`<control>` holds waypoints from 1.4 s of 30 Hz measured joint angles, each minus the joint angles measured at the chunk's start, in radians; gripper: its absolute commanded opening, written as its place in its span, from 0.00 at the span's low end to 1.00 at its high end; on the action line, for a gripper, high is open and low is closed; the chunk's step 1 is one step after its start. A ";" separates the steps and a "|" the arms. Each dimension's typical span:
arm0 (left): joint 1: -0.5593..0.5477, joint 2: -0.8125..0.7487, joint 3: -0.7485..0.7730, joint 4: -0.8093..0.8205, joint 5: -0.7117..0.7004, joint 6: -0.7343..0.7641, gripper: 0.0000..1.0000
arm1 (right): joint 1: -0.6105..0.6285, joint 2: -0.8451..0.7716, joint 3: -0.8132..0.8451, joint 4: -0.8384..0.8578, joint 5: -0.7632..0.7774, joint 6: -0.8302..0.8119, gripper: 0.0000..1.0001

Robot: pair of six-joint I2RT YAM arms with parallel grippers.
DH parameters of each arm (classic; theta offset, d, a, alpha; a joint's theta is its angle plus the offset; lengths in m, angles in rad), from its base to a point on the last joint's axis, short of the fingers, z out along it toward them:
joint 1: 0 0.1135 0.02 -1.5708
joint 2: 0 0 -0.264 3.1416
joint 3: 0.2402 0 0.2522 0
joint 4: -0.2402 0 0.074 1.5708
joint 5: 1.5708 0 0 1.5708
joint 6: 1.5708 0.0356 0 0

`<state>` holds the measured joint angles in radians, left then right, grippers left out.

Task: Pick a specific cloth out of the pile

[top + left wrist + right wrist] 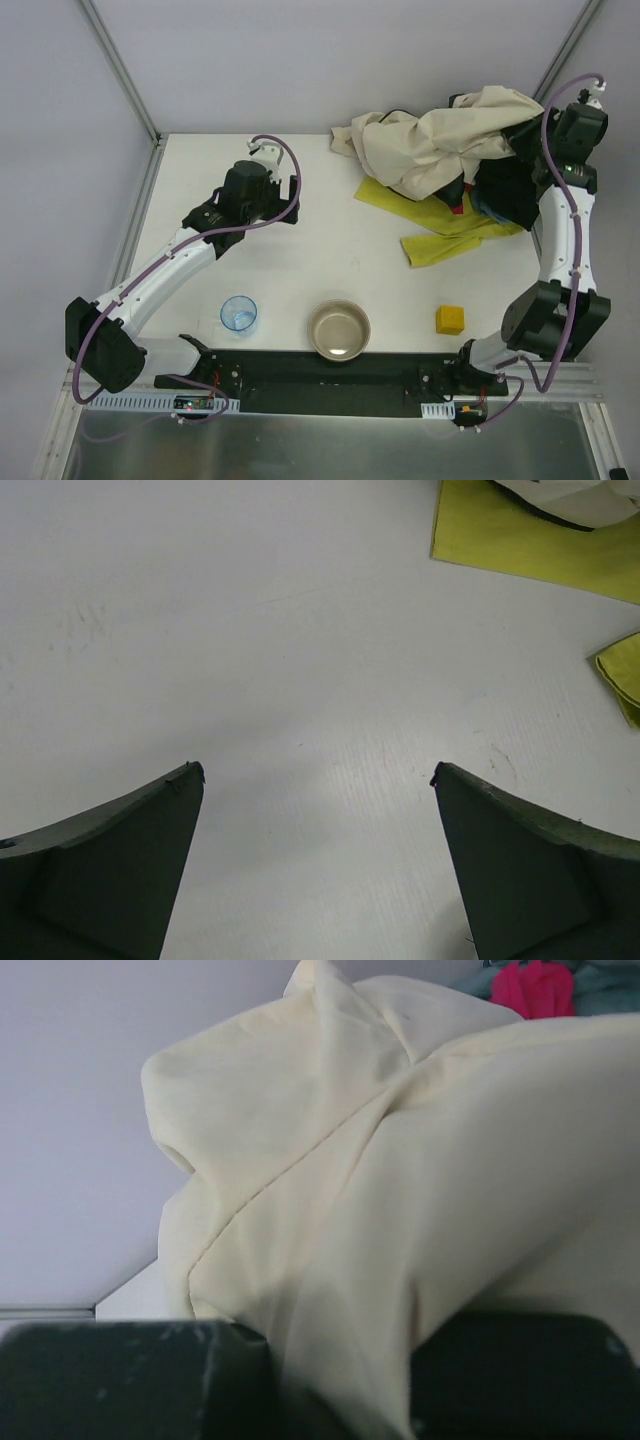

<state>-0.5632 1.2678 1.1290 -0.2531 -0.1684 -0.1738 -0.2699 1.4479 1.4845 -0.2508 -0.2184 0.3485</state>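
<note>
Overhead, a white counter (300, 260) holds the pile (505, 190) of fabrics at its far right, topped by a big beige cloth (430, 140). The chartreuse cloth (450, 240) lies flat beneath it, its near part showing. The right claw (340, 1338) is narrow, pinching a beige fold that tents upward. The left claw (317, 771) hangs wide and empty over bare counter, near the chartreuse edge. Likely step: uncovering the target. Next, the right claw must let go of the beige fold and close on the pile again.
</note>
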 measured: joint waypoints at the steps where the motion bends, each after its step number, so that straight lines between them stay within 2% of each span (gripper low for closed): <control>1: 0.000 0.000 0.000 0.000 0.009 -0.004 0.99 | 0.000 0.035 0.042 -0.004 0.006 0.002 0.01; 16: 0.000 0.054 0.011 0.006 0.152 -0.082 0.99 | 0.013 0.571 0.603 -0.127 0.203 0.067 0.01; 25: -0.001 0.053 -0.005 0.061 0.243 -0.142 0.99 | 0.010 0.846 0.739 -0.196 0.246 0.114 0.04; 30: -0.001 0.040 -0.029 0.069 0.262 -0.158 0.99 | 0.005 0.896 0.779 -0.219 0.227 0.110 0.19; 32: -0.001 0.028 -0.035 0.069 0.266 -0.159 0.99 | 0.005 0.895 0.780 -0.225 0.220 0.104 0.28; 33: -0.003 0.018 -0.040 0.072 0.267 -0.160 0.99 | 0.005 0.892 0.779 -0.225 0.216 0.097 0.36; 37: -0.008 -0.014 -0.049 0.076 0.270 -0.161 0.99 | 0.008 0.833 0.704 -0.226 0.206 0.053 0.87; 38: -0.008 -0.019 -0.049 0.077 0.269 -0.163 0.99 | 0.011 0.803 0.673 -0.228 0.204 0.039 0.94; 39: -0.008 -0.023 -0.051 0.080 0.269 -0.165 0.99 | 0.015 0.771 0.640 -0.233 0.204 0.024 1.00; 40: -0.008 -0.027 -0.054 0.085 0.269 -0.168 0.99 | 0.019 0.742 0.615 -0.240 0.206 0.015 0.96; 42: -0.007 -0.034 -0.063 0.088 0.269 -0.175 0.99 | 0.028 0.665 0.552 -0.264 0.206 -0.014 0.96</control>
<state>-0.5705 1.2339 1.0664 -0.1654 0.1001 -0.3485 -0.2420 2.1128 2.0361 -0.5152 -0.0120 0.3340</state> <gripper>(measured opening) 0.990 0.964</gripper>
